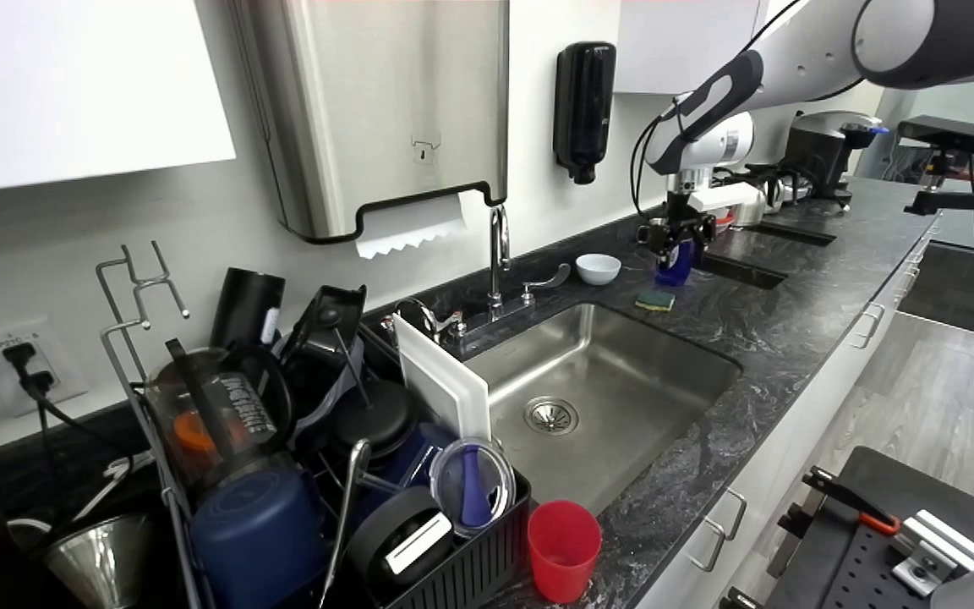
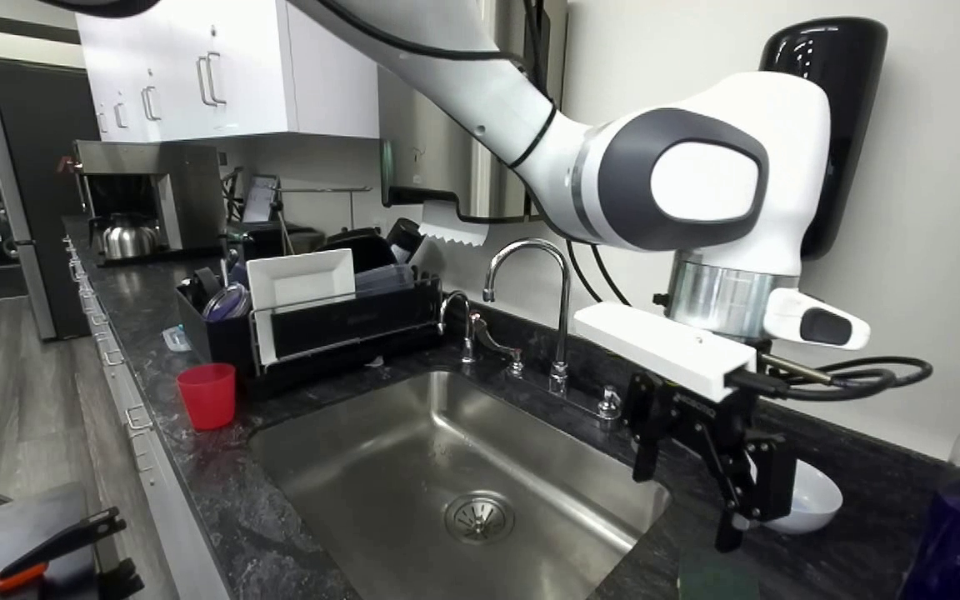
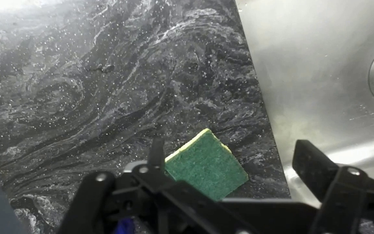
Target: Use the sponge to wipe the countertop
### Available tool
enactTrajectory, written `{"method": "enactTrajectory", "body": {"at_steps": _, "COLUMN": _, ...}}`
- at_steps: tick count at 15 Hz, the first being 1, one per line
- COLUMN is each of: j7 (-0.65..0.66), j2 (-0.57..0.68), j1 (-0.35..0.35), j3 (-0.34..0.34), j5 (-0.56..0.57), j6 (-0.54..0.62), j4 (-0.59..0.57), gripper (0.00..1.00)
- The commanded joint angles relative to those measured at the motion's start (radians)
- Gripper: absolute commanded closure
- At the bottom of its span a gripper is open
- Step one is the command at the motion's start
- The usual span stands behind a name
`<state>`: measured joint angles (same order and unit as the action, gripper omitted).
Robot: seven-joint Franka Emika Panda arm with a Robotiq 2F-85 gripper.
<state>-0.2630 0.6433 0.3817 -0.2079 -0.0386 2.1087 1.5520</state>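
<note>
Definitely a kitchen, and it looks more workplace break room than home. Sink (image 1: 664, 397) and crammed dish rack (image 2: 363, 315) aside, the giveaways are the big wall-mounted paper towel dispenser (image 1: 394, 110), black soap dispenser (image 1: 586, 106) and coffee brewer (image 2: 197, 200) with its steel carafe (image 2: 130, 240).

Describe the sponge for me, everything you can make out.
The sponge is a flat, straight-edged pad with a coarse-looking green scrub face and a yellow, foam-like layer showing along its edges. It lies green side up on the dark speckled countertop, beside the steel sink but not over its edge. In the wrist view it sits cornerwise, partly hidden by the open gripper, which appears to hang above without gripping it. Only the countertop seems to touch it; whether it is wet, I can't tell.
</note>
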Motion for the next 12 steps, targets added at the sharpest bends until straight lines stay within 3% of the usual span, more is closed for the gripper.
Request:
{"method": "enactTrajectory", "body": {"at_steps": 1, "j7": -0.014, "j2": 0.078, "j1": 0.042, "j3": 0.028, "j5": -0.02, "j6": -0.039, "j4": -0.101, "gripper": 0.0}}
{"method": "enactTrajectory", "body": {"at_steps": 11, "j7": -0.011, "j2": 0.198, "j1": 0.073, "j3": 0.049, "j5": -0.015, "j6": -0.053, "j4": -0.249, "gripper": 0.0}}
{"method": "enactTrajectory", "body": {"at_steps": 12, "j7": -0.011, "j2": 0.206, "j1": 0.074, "j3": 0.05, "j5": -0.015, "j6": -0.053, "j4": -0.259, "gripper": 0.07}}
